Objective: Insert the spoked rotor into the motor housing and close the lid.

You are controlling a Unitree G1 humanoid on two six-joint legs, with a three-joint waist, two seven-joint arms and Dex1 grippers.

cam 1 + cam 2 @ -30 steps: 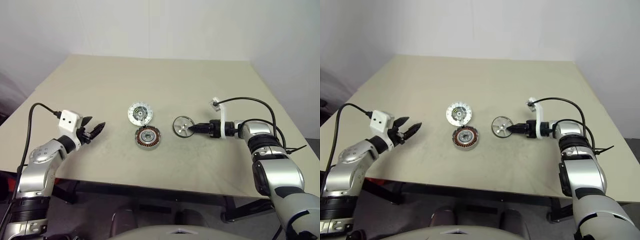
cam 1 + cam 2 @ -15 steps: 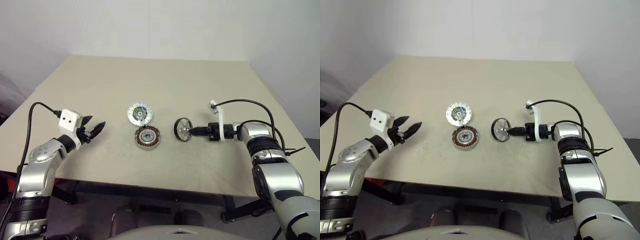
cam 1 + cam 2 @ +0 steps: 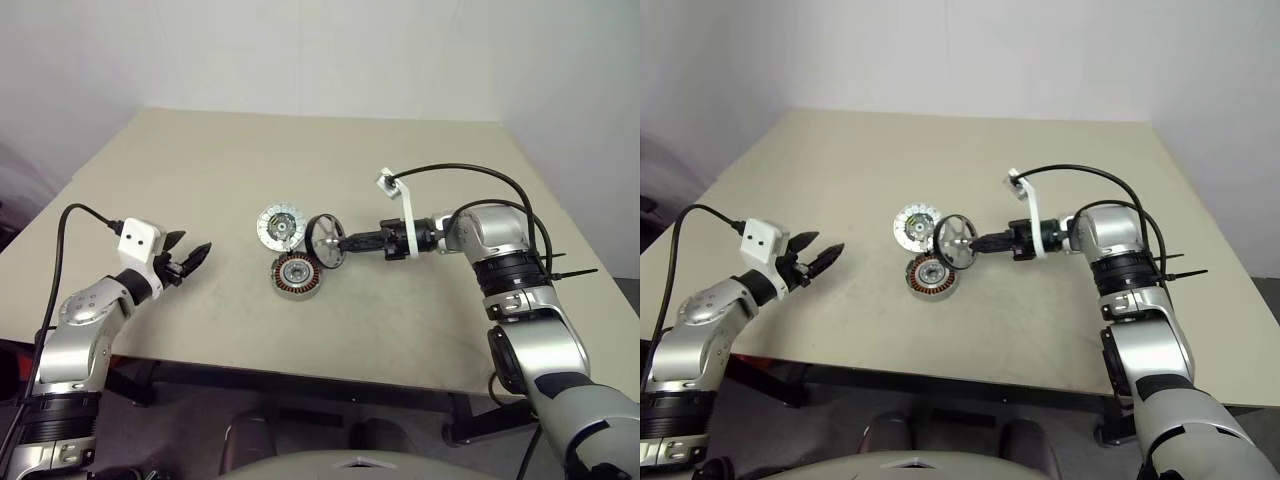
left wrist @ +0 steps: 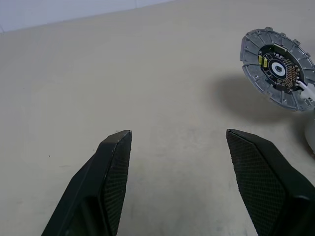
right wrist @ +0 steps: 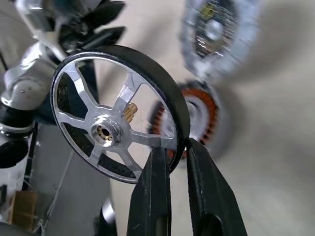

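Two black textured fingers (image 4: 116, 167) of the left end effector (image 4: 179, 135), spread wide apart with nothing between them, only bare beige tabletop (image 4: 123, 73). Farther out along the pointing direction and off to one side, the lid (image 4: 276, 68): flat round silver disc tilted and raised off the tabletop, radial segments at the rim, dark centre with small green and yellow marks. Well apart from both fingertips.

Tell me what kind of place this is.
Probably a lab or test bench: a bare beige table against plain white walls, holding only loose motor parts, namely the motor housing and the lid, with the spoked rotor held above it in the right gripper.
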